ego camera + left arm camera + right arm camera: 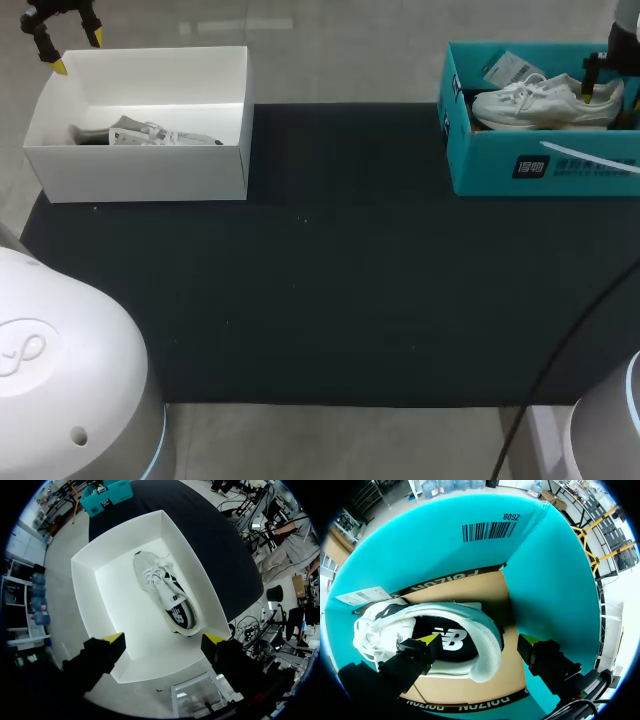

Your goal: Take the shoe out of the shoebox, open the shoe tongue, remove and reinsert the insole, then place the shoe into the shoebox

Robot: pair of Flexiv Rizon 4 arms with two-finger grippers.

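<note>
The right gripper (479,641) hung wide open and held nothing, low over the heel of the white shoe (540,103), which lay inside the teal box (540,165). The step in hand looked to be the lift-out. To do it well, the fingers would need to sink further, so that one went into the shoe's mouth and the other down outside the heel. They should then close firmly on the heel wall and rise straight up, clear of the box's near side.

The right wrist view showed the heel rim lying between the two fingers. The head view showed both boxes well apart on the dark mat (330,260). The left wrist view showed the left gripper (164,639), also open and empty, above the white box (100,555) and its second shoe (167,597).
</note>
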